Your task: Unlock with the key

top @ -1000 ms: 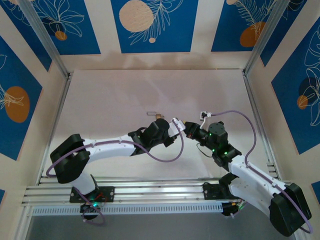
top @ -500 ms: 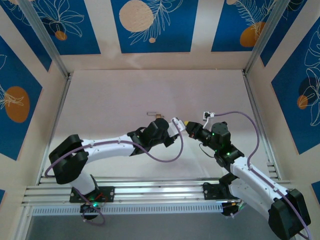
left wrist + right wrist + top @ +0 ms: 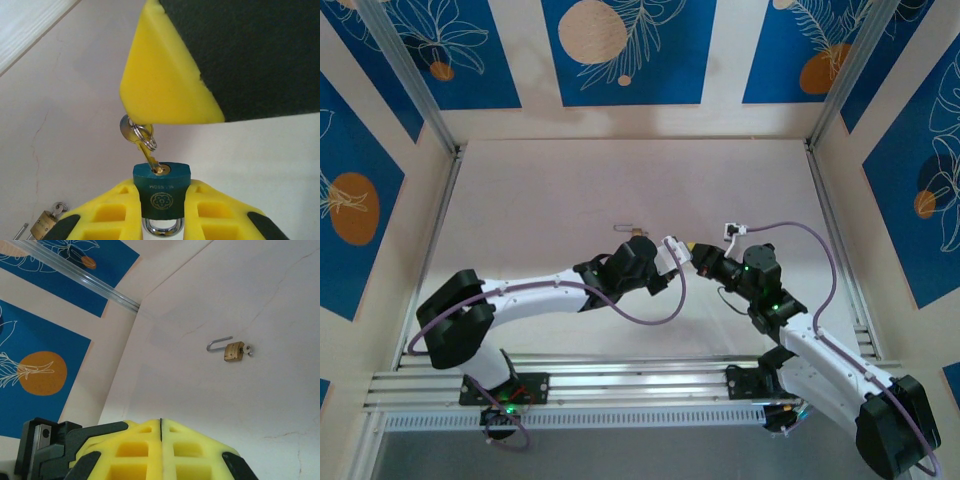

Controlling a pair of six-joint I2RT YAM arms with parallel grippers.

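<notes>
Landmark: the green padlock (image 3: 161, 192), which is being held up off the table, midway between the two arms.
Left gripper (image 3: 161, 200): reaching in from the left of the green padlock. Its yellow fingers (image 3: 115, 212) are clamping the lock's body from both sides, with the keyhole face turned upward and the steel shackle lying back between the fingers.
Key (image 3: 148, 156): sitting with its blade in the keyhole of the green padlock and leaning up and to the left. Its head is disappearing under the edge of the opposite yellow fingertip.
Key ring (image 3: 144, 134): hanging through the key's head, just above the green padlock.
Right gripper (image 3: 161, 426): meeting the green padlock from the right. Its fingers are nearly shut with a thin gap left between them, pinching the head of the key.
Table (image 3: 570, 190): lying pale and bare beneath the green padlock, with fine cracks showing.
Brass padlock (image 3: 233, 351): resting flat on the table just beyond and to the left of the green padlock, apart from both grippers. Its shackle is standing swung open and a small key is sticking out of its body.
Wall panels (image 3: 625, 50): standing well beyond the green padlock, showing blue with orange discs.
</notes>
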